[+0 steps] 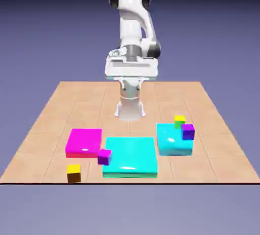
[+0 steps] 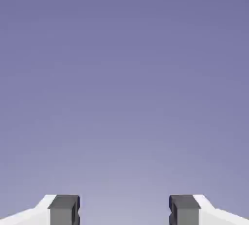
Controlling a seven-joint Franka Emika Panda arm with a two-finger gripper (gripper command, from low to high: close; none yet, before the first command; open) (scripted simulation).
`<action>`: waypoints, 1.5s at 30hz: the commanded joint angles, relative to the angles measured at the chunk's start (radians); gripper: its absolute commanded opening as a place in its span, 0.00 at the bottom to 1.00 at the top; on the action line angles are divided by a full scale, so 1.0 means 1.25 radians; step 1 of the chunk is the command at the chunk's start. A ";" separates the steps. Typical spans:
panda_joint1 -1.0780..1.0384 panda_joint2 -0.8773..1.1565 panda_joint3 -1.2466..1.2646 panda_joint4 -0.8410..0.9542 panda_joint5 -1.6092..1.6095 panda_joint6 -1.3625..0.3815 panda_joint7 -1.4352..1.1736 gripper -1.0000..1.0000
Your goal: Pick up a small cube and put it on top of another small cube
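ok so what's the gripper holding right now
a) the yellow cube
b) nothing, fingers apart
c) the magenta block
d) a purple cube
b: in the hand view the gripper shows its two grey fingertips set wide apart with only blue-violet backdrop between them, while the yellow cube sits on the table.

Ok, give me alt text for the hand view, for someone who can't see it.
Only plain blue-violet backdrop fills the hand view; no cube or table shows. The open gripper sits at the bottom edge, its two grey fingertips wide apart with nothing between them.
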 commanded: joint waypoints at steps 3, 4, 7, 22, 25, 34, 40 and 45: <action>-0.042 0.087 0.000 0.072 0.030 -0.070 0.051 0.50; -0.056 0.116 0.001 0.097 0.040 -0.093 0.067 0.50; -0.098 0.203 0.001 0.169 0.070 -0.163 0.118 0.50; -0.307 0.638 0.003 0.531 0.220 -0.511 0.370 0.50; -0.348 0.725 0.004 0.604 0.250 -0.581 0.421 0.50; -0.423 0.951 0.017 0.732 0.327 -0.649 0.505 0.50; -0.427 0.924 0.011 0.739 0.318 -0.683 0.513 0.00; -0.335 0.868 0.075 0.744 0.295 -0.774 0.382 0.00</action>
